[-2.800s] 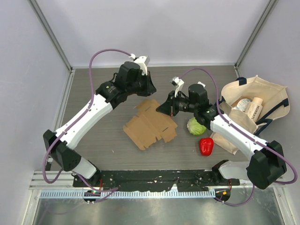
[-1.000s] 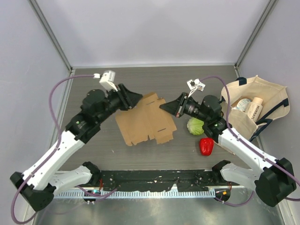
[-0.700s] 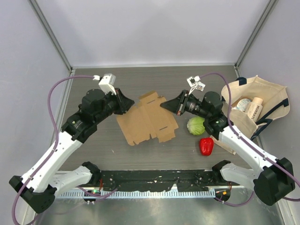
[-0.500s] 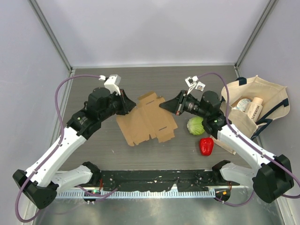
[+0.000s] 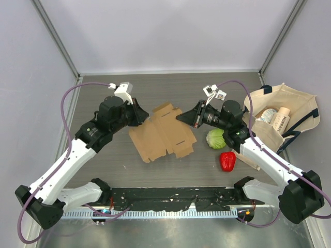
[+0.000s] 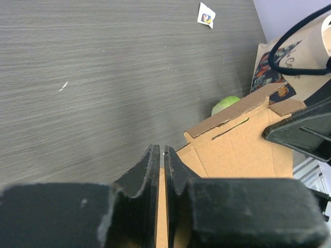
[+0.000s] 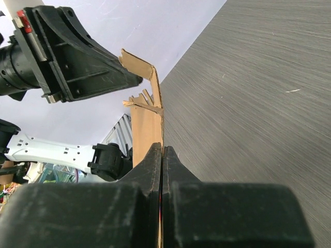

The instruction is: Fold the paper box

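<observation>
The paper box (image 5: 163, 135) is a flat brown cardboard sheet with flaps, held up off the table's middle between both arms. My left gripper (image 5: 147, 118) is shut on its left edge; in the left wrist view the cardboard (image 6: 238, 150) runs between the nearly closed fingertips of this gripper (image 6: 161, 149). My right gripper (image 5: 179, 118) is shut on the sheet's right upper edge. In the right wrist view the thin cardboard (image 7: 147, 137) stands edge-on in the pinch of that gripper (image 7: 162, 149), with a bent flap at its far end.
A green cabbage (image 5: 215, 138) and a red pepper (image 5: 227, 160) lie right of the sheet, under the right arm. A cream tote bag (image 5: 289, 111) with dark handles and packages inside sits at the right edge. A small sticker (image 6: 206, 14) lies on the table.
My left gripper has closed onto the sheet's left edge and the left arm has shifted to the left. The right gripper keeps its pinch; the sheet has barely moved.
</observation>
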